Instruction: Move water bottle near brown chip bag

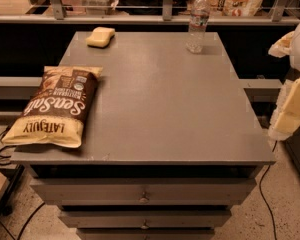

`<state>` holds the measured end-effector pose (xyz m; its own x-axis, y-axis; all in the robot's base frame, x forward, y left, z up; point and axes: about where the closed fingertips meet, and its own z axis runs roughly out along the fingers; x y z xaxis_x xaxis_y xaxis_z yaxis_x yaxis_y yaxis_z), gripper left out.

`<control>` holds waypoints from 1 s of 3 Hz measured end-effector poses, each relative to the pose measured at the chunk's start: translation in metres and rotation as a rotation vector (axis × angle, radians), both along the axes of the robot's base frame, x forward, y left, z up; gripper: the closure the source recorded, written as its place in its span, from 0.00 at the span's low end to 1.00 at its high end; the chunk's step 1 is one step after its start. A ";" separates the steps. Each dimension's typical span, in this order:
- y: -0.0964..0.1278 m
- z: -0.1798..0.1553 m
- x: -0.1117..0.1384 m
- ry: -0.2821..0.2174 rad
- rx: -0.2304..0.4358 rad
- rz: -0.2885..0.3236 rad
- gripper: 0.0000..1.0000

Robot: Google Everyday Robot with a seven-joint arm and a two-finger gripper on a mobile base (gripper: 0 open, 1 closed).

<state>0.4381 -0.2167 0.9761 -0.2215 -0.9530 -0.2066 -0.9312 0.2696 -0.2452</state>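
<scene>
Drawers (142, 190) stacked at the bottom of the frame, each with a small knob in the middle, form the front of a grey cabinet whose flat top (160, 104) fills most of the camera view. On the lower left of that top the brown chip bag (55, 106) lies flat, its cream-yellow end toward the front left corner and its lettering upside down to the camera. A yellow sponge (101, 36) sits in the upper left near the back edge, well apart from the bag. The water bottle (198, 21) stands upright with its white cap on in the upper right of the top, close to the back edge, well apart from both the bag and the sponge, with nothing touching it. The gripper (292, 109) shows as pale cream shapes at the right edge of the frame, off the side of the cabinet and well apart from the bottle; whether it is open or closed cannot be told. Dark cables (1, 149) trail over the floor at the lower left, and a rail (140, 19) runs across the top of the frame
</scene>
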 end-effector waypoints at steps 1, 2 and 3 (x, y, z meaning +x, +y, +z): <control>0.000 0.000 0.000 0.000 0.000 0.000 0.00; -0.002 0.005 0.022 -0.049 0.136 0.023 0.00; 0.000 0.010 0.046 -0.099 0.306 0.039 0.00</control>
